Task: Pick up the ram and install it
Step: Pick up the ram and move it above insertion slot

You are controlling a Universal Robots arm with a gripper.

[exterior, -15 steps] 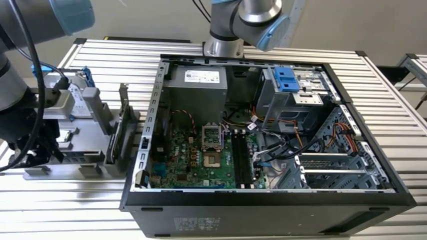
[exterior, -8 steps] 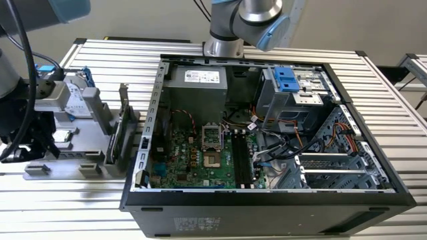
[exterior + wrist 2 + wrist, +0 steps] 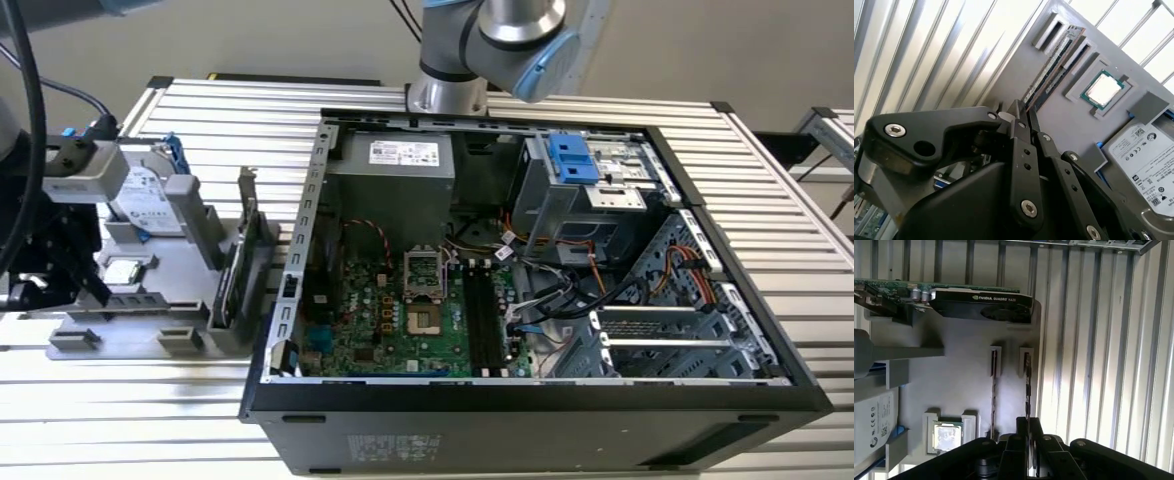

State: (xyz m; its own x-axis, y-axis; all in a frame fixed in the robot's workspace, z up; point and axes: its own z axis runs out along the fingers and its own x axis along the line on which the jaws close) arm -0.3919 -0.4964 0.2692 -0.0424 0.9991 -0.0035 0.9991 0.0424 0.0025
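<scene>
The black linkage of the gripper (image 3: 1028,424) is closest to the lens in both wrist views, and it hides the near part of the grey tray (image 3: 964,385) under it. On this tray, just beside the ram (image 3: 1027,382), a second stick (image 3: 993,390) stands on its edge, parallel to it. A square silver chip (image 3: 947,435) lies in a frame next to that stick. A hard drive (image 3: 1149,165) rests beyond the chip, and a graphics card (image 3: 984,302) stands upright across the far end. The tray lies on a ribbed aluminium table (image 3: 1094,365). In the exterior view the tray is at the left of the frame, and the open computer case (image 3: 534,300) with its green motherboard (image 3: 387,320) takes the centre.

The ram is long, thin and dark (edge-on it is hardly more than a line). It is the stick nearer to the tray's border, and its far end is lifted clear of a grey slot block (image 3: 1026,361).

The gripper's fingers stand almost together, with the near end of the ram pinched between them. The arm (image 3: 494,40) shows one joint at the top centre of the exterior view.
</scene>
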